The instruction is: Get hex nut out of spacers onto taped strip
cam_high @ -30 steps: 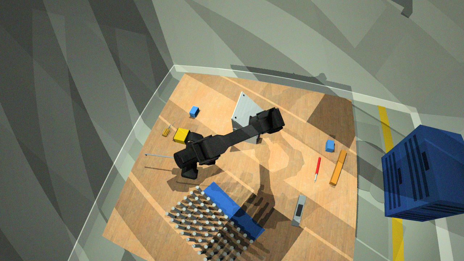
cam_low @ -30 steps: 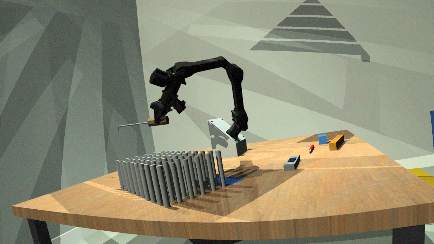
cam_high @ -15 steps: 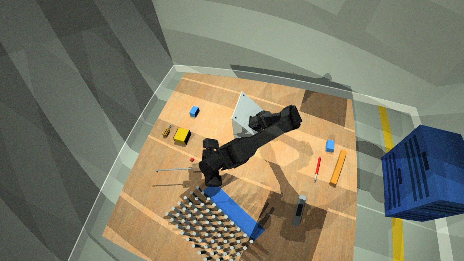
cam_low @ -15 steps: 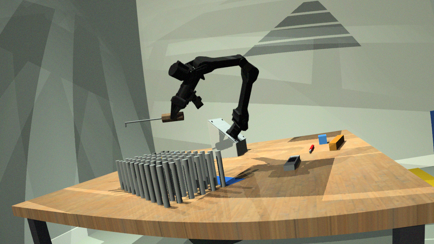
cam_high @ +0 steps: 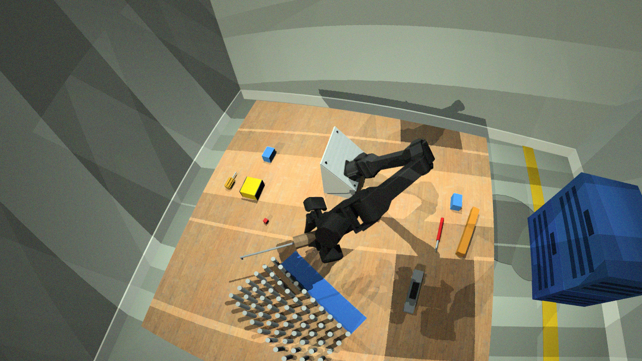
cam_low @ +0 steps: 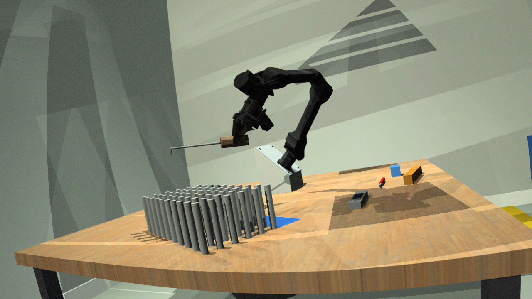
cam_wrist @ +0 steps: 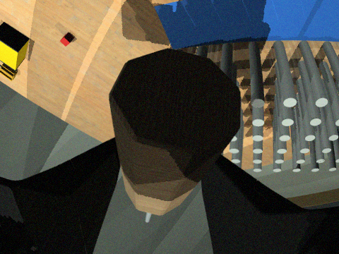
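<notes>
My gripper is shut on the wooden handle of a hook tool. The tool's thin metal shaft points left, roughly level, with a small bent hook at its end. In the exterior view it hangs well above the spacers. In the top view the shaft shows just beyond the field's upper left corner. The grey spacers stand upright in rows. The blue taped strip lies along the field's near-arm side. The hex nut cannot be made out; the spacers hide the field's floor.
A yellow block, a small red cube, a blue block and a small yellow item lie left. A grey slotted block, red screwdriver, orange bar and another blue block lie right.
</notes>
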### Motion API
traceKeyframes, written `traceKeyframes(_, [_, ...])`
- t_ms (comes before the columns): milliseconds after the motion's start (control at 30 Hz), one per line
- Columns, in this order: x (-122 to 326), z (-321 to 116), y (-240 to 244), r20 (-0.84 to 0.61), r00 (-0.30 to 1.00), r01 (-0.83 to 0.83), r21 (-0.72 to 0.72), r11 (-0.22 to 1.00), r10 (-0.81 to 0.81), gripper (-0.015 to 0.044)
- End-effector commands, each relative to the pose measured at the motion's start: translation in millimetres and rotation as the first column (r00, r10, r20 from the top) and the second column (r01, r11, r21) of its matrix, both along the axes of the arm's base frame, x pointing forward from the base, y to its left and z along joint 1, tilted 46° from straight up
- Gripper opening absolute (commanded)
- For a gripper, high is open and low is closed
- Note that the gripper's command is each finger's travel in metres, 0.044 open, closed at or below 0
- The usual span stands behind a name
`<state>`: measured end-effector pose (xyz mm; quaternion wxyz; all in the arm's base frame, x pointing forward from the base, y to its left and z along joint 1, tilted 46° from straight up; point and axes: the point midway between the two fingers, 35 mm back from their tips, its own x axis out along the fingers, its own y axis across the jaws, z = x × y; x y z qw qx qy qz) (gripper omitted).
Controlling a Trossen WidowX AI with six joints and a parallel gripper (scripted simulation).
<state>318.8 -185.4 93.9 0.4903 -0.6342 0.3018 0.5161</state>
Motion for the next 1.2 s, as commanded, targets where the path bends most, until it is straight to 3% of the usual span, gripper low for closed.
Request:
traceKeyframes(0, [-0.8, 11.7, 14.4, 0.037, 0.998, -0.041, -0.010, 0.999, 0.041, 0.0000])
traceKeyframes(767, [-30.1, 64.3, 112.5, 0.242, 0.927, -0.279, -0.060, 0.958, 0.285, 0.0000])
traceKeyframes(1167, [-37.7, 65.7, 139.0, 0.286, 0.895, -0.336, -0.077, 0.939, 0.343, 0.0000])
